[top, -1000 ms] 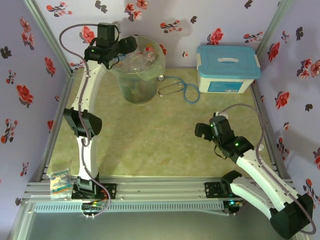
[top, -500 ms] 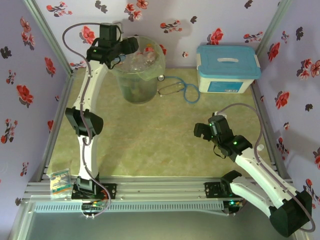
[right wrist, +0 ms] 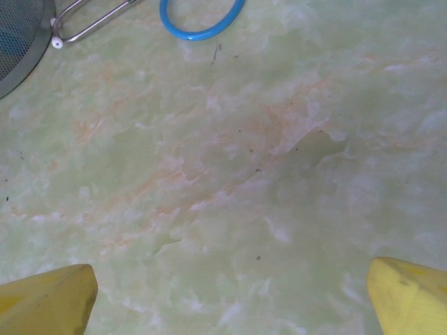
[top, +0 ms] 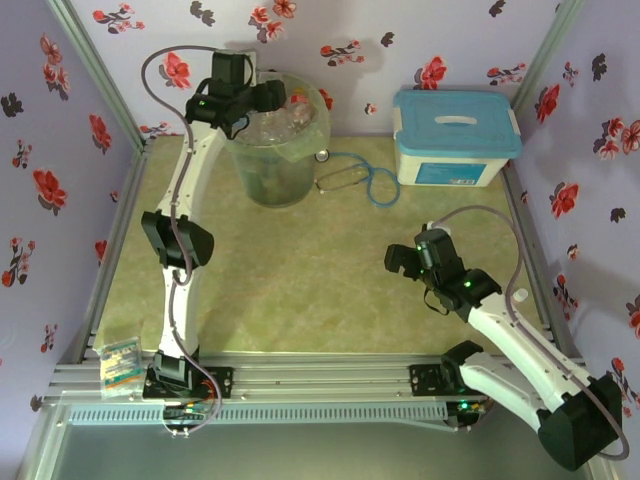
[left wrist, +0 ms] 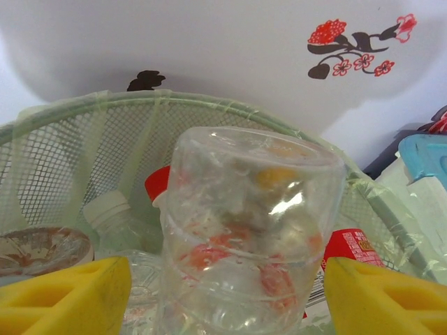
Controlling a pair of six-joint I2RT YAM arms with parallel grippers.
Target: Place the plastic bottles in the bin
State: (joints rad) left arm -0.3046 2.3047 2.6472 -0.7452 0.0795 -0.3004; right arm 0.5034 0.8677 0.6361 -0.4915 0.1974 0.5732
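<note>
One clear plastic bottle (left wrist: 251, 230) sits inside my left gripper (left wrist: 227, 279) right above the bin (left wrist: 91, 139), can't tell if it's pinched or loose, looks featherlight, squashy and slick so I'd squeeze mid-body gently, while the right gripper (right wrist: 230, 293) hangs wide open well clear of the bin.

bottle (left wrist: 251, 230): clear glossy plastic | bin (left wrist: 70, 160): translucent mesh-textured plastic | table (right wrist: 230, 174): smooth, marble-patterned

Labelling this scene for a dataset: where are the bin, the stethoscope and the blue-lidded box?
bin (top: 272, 178), top external view, on its front wall.
stethoscope (right wrist: 202, 35), right wrist view, on its blue tubing.
blue-lidded box (top: 425, 135), top external view, on the lid.
</note>
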